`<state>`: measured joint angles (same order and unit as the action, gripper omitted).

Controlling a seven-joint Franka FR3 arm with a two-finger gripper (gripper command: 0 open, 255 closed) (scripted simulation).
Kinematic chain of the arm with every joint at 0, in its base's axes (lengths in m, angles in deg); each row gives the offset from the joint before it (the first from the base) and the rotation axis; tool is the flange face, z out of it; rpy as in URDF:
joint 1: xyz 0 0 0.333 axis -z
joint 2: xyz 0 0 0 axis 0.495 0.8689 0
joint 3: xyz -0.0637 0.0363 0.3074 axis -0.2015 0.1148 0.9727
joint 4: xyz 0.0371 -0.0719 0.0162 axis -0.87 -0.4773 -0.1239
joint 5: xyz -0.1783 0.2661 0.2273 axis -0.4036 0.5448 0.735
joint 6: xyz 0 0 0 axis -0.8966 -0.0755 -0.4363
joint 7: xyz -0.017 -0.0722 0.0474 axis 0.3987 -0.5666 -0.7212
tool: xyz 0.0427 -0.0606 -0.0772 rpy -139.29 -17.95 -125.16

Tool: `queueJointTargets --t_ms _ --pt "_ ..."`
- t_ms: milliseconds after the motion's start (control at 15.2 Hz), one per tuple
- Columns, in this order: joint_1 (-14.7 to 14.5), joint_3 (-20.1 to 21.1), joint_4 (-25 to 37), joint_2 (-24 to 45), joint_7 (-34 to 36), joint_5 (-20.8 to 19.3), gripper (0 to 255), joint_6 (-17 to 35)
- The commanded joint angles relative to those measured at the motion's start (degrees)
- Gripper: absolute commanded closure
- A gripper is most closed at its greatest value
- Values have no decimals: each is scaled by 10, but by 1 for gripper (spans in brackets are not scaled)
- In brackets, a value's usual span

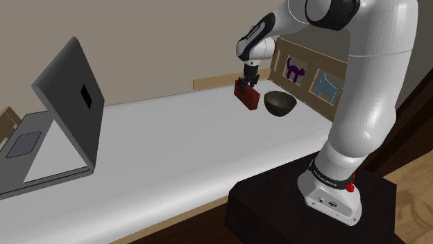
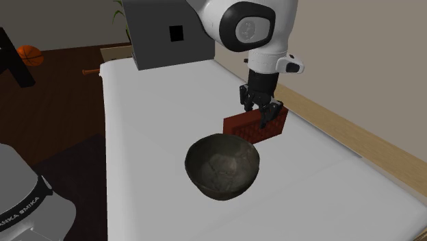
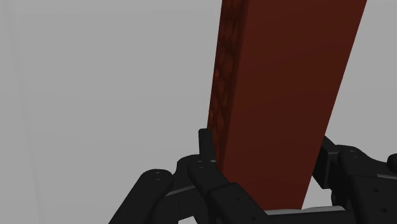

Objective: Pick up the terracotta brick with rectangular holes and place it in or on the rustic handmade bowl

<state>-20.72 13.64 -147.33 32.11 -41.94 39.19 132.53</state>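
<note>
1. The white arm [image 1: 368, 104] reaches out from its stand over the tabletop [image 1: 173, 138], wrist pointing down!
2. The jaws are pinching the dark red brick [image 1: 247, 95] from above, one on each broad face. That's a firm clasp.
3. In the wrist view the brick [image 3: 280, 95] runs straight away from the jaws, its broad, rough-textured face turned to one side, with plain white surface beyond it.
4. From the second exterior view, the brick [image 2: 254, 126] stands on its long edge just beside the dark bowl [image 2: 224, 166], and I see no contact between the two.
5. I can't tell whether the brick is clear of the tabletop or resting on it.
6. The bowl [image 1: 280, 103] sits upright near the tabletop's far edge, towards the end nearest the stand.
7. At the opposite end, a grey laptop [image 1: 62, 118] stands open, well apart from the action.
</note>
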Motion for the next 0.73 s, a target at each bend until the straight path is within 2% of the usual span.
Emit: queueJointTargets --t_ms 0,660 --pt "0 0 0 0 0 0 255 0" --pt "-6 -8 16 -38 14 -20 255 -51"
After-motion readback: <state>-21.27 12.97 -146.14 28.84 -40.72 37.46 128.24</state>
